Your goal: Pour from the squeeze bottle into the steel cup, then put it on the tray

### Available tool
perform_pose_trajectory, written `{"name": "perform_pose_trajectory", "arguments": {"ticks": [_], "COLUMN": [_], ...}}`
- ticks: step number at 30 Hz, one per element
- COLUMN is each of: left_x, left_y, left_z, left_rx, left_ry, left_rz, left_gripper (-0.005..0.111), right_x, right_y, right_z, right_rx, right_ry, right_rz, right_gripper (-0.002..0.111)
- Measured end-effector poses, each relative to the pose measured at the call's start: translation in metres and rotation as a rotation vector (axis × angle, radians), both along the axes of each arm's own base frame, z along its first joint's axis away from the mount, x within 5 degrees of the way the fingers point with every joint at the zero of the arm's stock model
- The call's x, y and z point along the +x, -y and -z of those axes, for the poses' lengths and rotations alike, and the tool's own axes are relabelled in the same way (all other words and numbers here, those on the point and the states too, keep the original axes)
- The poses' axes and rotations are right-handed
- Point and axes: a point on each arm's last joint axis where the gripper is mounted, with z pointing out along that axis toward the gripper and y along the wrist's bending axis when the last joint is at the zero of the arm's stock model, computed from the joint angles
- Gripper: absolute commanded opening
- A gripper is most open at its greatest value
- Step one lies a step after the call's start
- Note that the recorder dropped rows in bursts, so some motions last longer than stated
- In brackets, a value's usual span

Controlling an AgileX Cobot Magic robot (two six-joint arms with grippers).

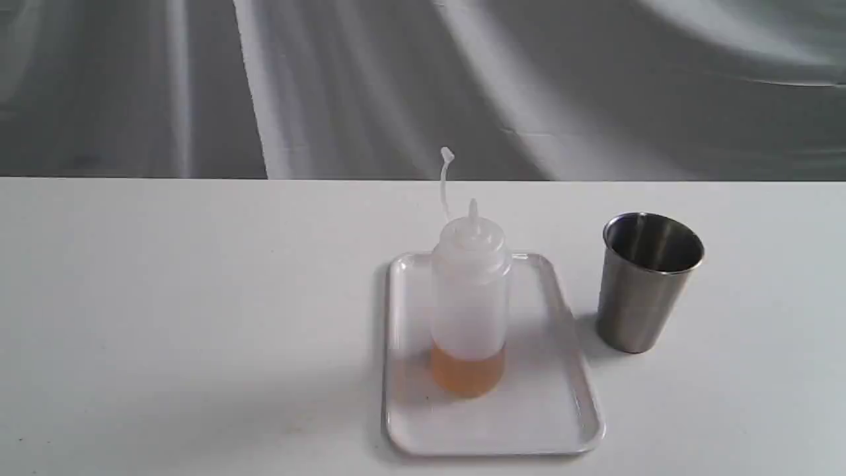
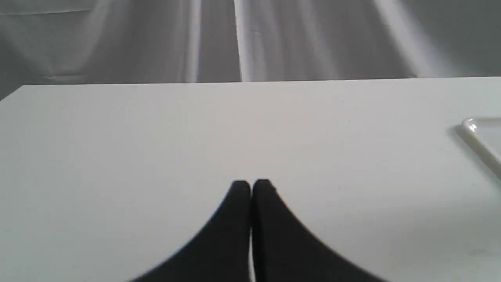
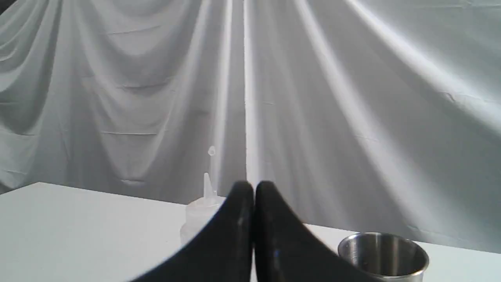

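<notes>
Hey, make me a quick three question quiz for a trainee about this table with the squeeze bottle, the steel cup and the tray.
1. True or false: the translucent whitish plastic squeeze bottle stands upright on the flat white rectangular tray.
2. Where is the brushed stainless steel cup? A: on the tray. B: on the white table beside the tray. C: held by an end effector.
3. Fill in: the left end effector and the right end effector are both ____.

Key: 1 true; 2 B; 3 shut, with nothing held.
</notes>
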Motion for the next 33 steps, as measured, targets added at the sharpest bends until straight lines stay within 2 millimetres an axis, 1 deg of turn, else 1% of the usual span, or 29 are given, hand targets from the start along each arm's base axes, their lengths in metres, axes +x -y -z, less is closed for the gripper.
{"name": "perform_pose_trajectory", "arguments": {"ticks": [20,27,33], "left_x": [0.0,0.0,0.0], "left_y": [0.0,0.0,0.0], "left_z": [0.0,0.0,0.0], "left_rx": [0.0,0.0,0.0], "left_ry": [0.0,0.0,0.0], "left_rz": [0.0,0.0,0.0], "left_gripper": [0.0,0.0,0.0], "right_x": [0.0,-0.005,-0.013], "right_y": [0.001,0.012,0.015], "right_z": [0.001,0.005,0.007], "right_rx": [-0.005,0.051,-0.014], "right_ry": [-0.012,-0.049,-0.03], "right_rz": [0.012,0.119,0.15], "right_gripper": [0.0,0.0,0.0]}}
